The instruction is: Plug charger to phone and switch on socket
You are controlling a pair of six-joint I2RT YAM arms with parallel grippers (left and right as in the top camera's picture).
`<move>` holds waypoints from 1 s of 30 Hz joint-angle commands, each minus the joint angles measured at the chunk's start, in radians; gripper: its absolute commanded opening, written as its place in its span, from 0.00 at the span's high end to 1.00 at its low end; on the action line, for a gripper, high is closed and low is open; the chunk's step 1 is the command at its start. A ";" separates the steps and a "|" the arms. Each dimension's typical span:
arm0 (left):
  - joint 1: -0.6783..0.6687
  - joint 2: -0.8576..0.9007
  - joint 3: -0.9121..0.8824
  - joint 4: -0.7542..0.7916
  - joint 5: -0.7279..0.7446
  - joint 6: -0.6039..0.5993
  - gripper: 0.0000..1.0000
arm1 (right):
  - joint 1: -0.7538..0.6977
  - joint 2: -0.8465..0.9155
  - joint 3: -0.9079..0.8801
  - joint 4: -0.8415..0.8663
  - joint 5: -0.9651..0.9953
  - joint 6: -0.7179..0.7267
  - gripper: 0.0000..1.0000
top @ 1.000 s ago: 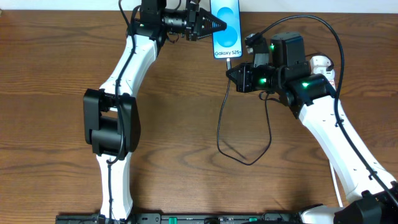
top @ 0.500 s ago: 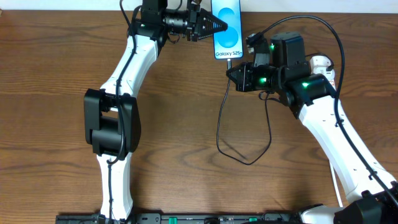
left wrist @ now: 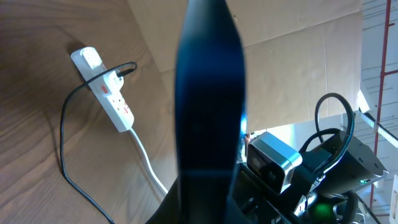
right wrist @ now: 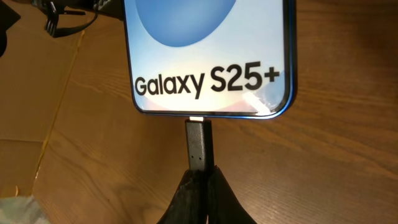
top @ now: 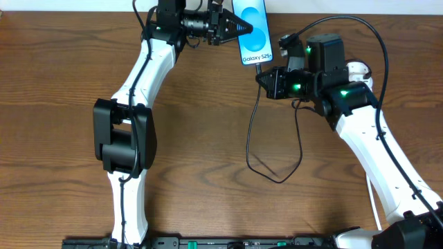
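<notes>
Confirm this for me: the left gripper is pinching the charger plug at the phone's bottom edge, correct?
Wrong arm: it is the right gripper that pinches the charger plug at the phone's bottom edge, as the right wrist view shows.

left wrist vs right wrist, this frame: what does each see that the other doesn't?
Left wrist only: the socket with red switch marks, its white cord, and the charger cable looping away from it.
Right wrist only: the plug tip pinched in the shut right hand, meeting the bottom edge of the phone with a sliver of metal showing, plus the "Galaxy S25+" text.
Both: the phone, face-on in the right wrist view and a dark, blurred edge-on shape in the left wrist view, and the wooden table.
</notes>
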 commanded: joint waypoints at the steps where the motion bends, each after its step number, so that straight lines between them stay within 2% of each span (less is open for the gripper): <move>1: -0.011 -0.035 0.012 0.000 0.086 -0.003 0.93 | -0.016 -0.002 0.038 0.035 0.038 -0.013 0.99; 9: -0.011 -0.035 0.012 -0.006 0.086 -0.002 0.93 | -0.013 -0.002 0.039 0.051 0.029 -0.035 0.96; 11: -0.011 -0.035 0.012 -0.006 0.086 -0.002 0.93 | -0.013 -0.002 0.039 0.050 0.029 -0.035 0.83; 14: -0.011 -0.035 0.012 -0.006 0.086 -0.002 0.93 | -0.013 -0.002 0.039 0.043 0.027 -0.035 0.68; 17: -0.008 -0.033 0.012 -0.006 0.085 0.002 0.93 | -0.013 -0.002 0.039 0.031 0.023 -0.034 0.39; 22: -0.003 -0.019 0.011 -0.007 0.084 0.036 0.93 | -0.013 -0.002 0.039 -0.018 0.008 -0.035 0.20; 25: -0.001 -0.002 0.010 -0.022 0.064 0.037 0.93 | -0.013 -0.002 0.039 -0.049 0.008 -0.035 0.16; 28: 0.000 0.004 -0.025 -0.033 0.008 0.047 0.93 | -0.017 -0.002 0.039 -0.099 0.013 -0.035 0.04; 30: 0.000 0.004 -0.041 -0.033 -0.007 0.070 0.93 | -0.018 -0.002 0.039 -0.127 0.030 -0.035 0.01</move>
